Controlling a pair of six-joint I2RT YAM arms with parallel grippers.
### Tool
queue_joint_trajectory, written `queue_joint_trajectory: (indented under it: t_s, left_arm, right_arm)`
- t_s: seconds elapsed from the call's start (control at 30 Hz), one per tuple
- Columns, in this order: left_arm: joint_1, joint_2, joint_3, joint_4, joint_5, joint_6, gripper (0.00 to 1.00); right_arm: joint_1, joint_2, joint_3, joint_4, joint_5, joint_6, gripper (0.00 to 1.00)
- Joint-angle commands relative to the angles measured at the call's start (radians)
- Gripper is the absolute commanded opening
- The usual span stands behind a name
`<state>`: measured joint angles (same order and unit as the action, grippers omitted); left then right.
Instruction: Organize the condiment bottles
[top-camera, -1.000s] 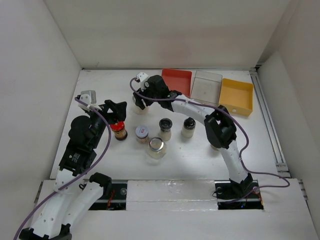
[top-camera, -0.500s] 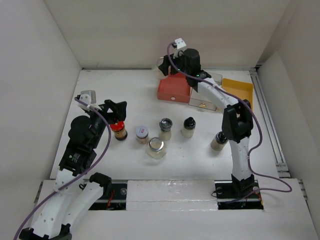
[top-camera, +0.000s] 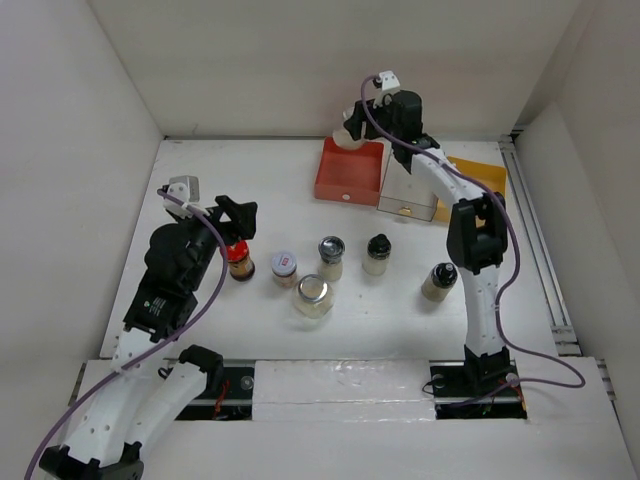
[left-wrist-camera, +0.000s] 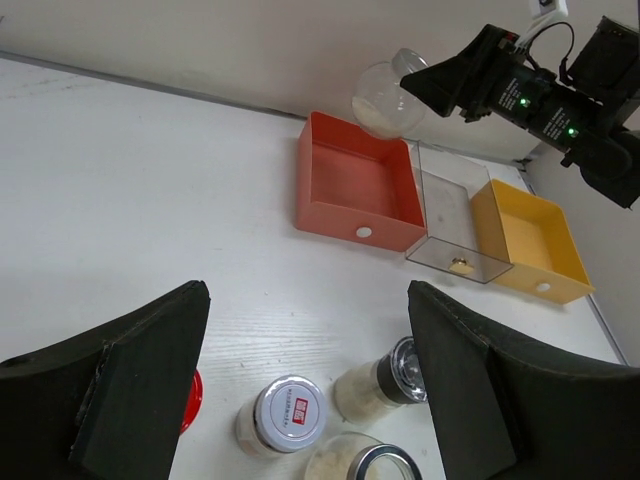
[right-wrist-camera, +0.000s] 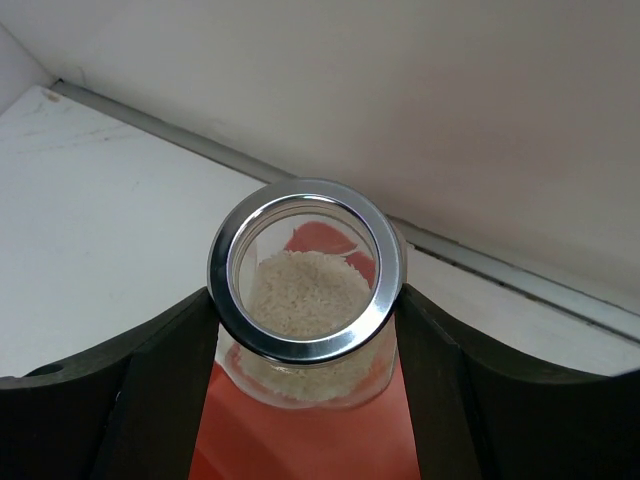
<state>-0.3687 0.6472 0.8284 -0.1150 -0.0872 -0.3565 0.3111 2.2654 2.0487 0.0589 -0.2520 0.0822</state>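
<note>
The right gripper (right-wrist-camera: 304, 310) is stretched to the far edge of the desk (top-camera: 250, 170) and clamps a clear glass jar (left-wrist-camera: 385, 100) between its two fingers, which press on the jar's sides just under its silver-rimmed top; the jar is partly filled with white grains and hangs in the air over the far side of the red tray (left-wrist-camera: 350, 185), whose floor shows red beneath it in the right wrist view. The red tray, the clear tray (left-wrist-camera: 445, 215) and the yellow tray (left-wrist-camera: 530, 235) stand side by side in a row along the far edge, running toward the far right corner, each touching the next. The left gripper (left-wrist-camera: 305, 288) hovers over the left half of the desk with its jaws spread wide and nothing between them; the dark bottle with the red cap (top-camera: 238, 262) stands just beside one finger, its cap peeping out at that finger's edge in the left wrist view. The other bottles stand upright in a loose group in the middle of the desk: a white-lidded jar with a red label (top-camera: 285, 267) right of the dark bottle, a wider silver-lidded jar (top-camera: 313, 294) closer to the near edge, a pale bottle with a silver-ringed cap (top-camera: 331, 256), and a pale bottle with a black cap (top-camera: 377, 254). A second black-capped bottle (top-camera: 439, 281) stands apart to the right, just beside the right arm (top-camera: 475, 250)
</note>
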Motion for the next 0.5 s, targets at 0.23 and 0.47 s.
queue_joint_trajectory:
  t_s: [0.23,0.47]
  left_arm:
    - [0.005,0.008,0.003,0.044,-0.006,0.011,0.77]
    - [0.005,0.008,0.003,0.044,-0.006,0.011,0.77]
  right_arm:
    - [0.025,0.068,0.061,0.121,-0.050,0.004,0.62]
    - [0.025,0.151,0.134,0.130,0.003,-0.038,0.64]
